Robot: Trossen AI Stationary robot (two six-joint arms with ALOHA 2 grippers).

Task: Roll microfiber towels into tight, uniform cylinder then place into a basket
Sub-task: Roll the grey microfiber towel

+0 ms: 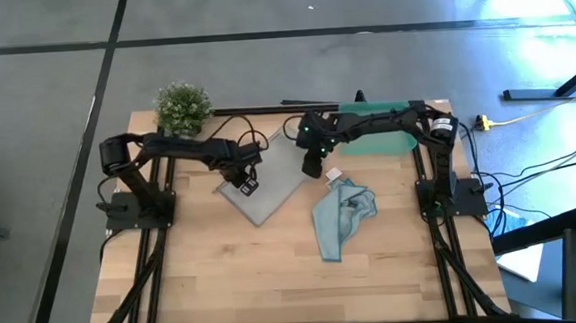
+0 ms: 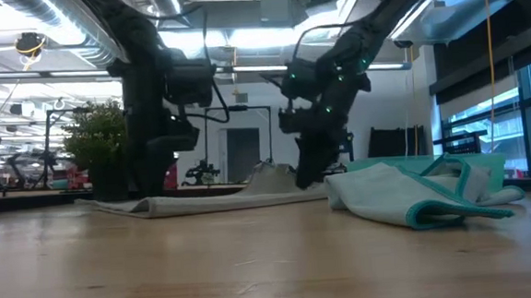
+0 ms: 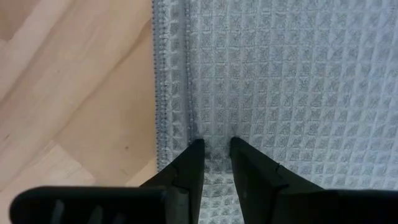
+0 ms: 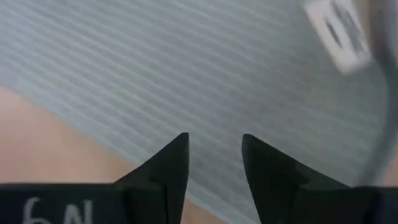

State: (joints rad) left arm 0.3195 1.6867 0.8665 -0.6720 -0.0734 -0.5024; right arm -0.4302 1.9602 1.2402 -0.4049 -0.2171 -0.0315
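Note:
The pale grey-blue towel [image 1: 275,187] lies spread mostly flat on the table at mid-far, one corner toward the near edge; in the low view [image 2: 213,202] it is a low strip with a hump beside my right gripper. My left gripper [image 1: 246,181] is down on its left part, partly open over flat cloth [image 3: 214,146]. My right gripper [image 1: 313,168] is open over the towel's right edge [image 4: 214,140], one finger on either side of a strip of cloth; whether it touches I cannot tell. The light blue towel [image 1: 341,213] lies crumpled on the table to the right of it. The teal basket [image 1: 382,141] stands at the far right, under my right arm. My left gripper's two fingertips stand apart over the grey towel [image 3: 215,155], just inside the hemmed left edge [image 3: 163,112]. The fingers come from above, pointing down. The towel stays flat on the table around them, slack.
A small potted plant [image 1: 181,106] stands at the far left corner. A small white tag [image 1: 334,174] lies between the two towels, next to my right gripper. Bare wood [image 1: 275,272] fills the near half of the table.

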